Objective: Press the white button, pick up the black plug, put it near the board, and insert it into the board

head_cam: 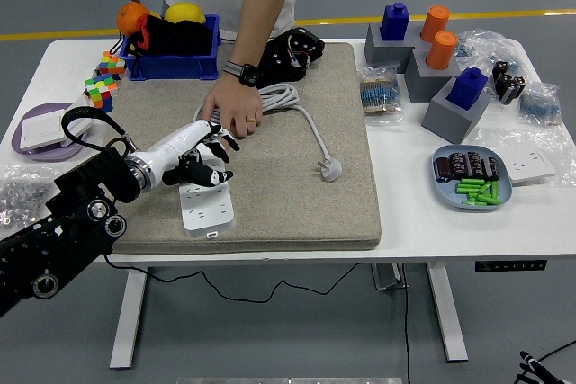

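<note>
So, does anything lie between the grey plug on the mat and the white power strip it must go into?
Between the grey plug and the white power strip only bare beige mat shows. But the left hand hovers over the strip's far end, and a person's hand rests just beyond it.

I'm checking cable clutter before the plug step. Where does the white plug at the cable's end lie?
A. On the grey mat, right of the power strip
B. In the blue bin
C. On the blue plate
A: the white plug lies on the grey mat, apart from the power strip.
</note>
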You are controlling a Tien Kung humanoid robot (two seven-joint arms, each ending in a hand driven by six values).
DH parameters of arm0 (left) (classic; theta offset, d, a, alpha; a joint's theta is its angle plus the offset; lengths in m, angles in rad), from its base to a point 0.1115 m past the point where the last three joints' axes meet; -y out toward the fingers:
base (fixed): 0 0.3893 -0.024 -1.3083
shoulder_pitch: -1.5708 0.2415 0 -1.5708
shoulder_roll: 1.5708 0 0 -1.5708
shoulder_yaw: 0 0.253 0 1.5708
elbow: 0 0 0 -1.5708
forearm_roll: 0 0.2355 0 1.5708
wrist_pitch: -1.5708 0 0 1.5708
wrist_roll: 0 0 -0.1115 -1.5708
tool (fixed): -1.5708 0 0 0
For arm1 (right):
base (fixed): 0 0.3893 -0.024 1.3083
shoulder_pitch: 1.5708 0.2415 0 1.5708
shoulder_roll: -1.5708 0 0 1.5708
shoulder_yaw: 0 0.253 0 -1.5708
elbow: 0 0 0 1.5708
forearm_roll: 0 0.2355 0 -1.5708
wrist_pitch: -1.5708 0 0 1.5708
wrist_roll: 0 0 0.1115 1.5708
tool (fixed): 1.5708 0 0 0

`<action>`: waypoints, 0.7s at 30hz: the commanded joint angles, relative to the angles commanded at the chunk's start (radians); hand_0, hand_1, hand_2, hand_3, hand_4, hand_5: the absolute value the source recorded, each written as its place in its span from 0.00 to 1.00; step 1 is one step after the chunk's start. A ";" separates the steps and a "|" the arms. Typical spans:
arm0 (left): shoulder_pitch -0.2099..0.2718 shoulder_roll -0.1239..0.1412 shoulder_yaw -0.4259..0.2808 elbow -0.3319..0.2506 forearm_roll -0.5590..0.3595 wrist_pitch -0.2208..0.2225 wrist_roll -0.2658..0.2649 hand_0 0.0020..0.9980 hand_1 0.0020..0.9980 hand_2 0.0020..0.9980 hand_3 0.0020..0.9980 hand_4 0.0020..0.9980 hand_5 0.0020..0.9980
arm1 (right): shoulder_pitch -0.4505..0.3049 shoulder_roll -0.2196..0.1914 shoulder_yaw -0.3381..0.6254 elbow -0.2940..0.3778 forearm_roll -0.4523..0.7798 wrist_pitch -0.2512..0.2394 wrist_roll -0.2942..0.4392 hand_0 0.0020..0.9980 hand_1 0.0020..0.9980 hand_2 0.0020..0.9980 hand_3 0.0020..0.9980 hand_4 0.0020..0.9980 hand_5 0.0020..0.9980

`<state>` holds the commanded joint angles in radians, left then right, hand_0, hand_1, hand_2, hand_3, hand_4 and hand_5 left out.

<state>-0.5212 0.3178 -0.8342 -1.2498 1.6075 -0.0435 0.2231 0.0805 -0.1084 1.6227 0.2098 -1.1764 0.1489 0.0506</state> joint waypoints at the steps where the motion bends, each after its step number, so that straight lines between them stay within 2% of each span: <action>1: -0.001 -0.001 0.001 0.002 -0.001 0.000 -0.002 0.43 0.60 0.50 0.61 0.75 0.00 | 0.000 0.000 0.000 0.000 0.000 0.000 0.000 0.82 0.76 0.74 0.72 0.78 0.55; 6: -0.005 -0.009 0.005 0.011 -0.002 0.002 -0.008 0.43 0.60 0.50 0.61 0.75 0.00 | 0.001 0.001 -0.006 0.002 0.005 0.000 0.001 0.82 0.75 0.74 0.72 0.78 0.55; 9: -0.004 -0.004 0.003 -0.008 0.002 -0.002 0.001 0.43 0.60 0.50 0.61 0.75 0.00 | -0.001 0.001 -0.004 0.001 0.004 0.000 0.000 0.82 0.75 0.74 0.72 0.78 0.55; 12: -0.001 0.007 -0.001 -0.051 0.006 -0.008 0.017 0.43 0.59 0.50 0.61 0.75 0.00 | -0.002 -0.001 -0.003 0.001 0.003 0.001 -0.001 0.82 0.75 0.74 0.72 0.78 0.55; 19: 0.018 0.050 -0.035 -0.221 0.016 -0.010 0.037 0.43 0.59 0.50 0.61 0.75 0.00 | -0.001 -0.001 -0.001 0.002 0.003 0.000 -0.001 0.82 0.75 0.74 0.72 0.78 0.55; 21: 0.025 0.057 -0.054 -0.252 0.020 -0.010 0.038 0.43 0.59 0.50 0.61 0.75 0.00 | -0.001 -0.001 -0.002 0.002 0.004 0.000 0.000 0.82 0.75 0.74 0.72 0.78 0.55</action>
<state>-0.4965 0.3744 -0.8877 -1.5022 1.6279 -0.0532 0.2610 0.0797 -0.1091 1.6203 0.2121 -1.1725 0.1493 0.0502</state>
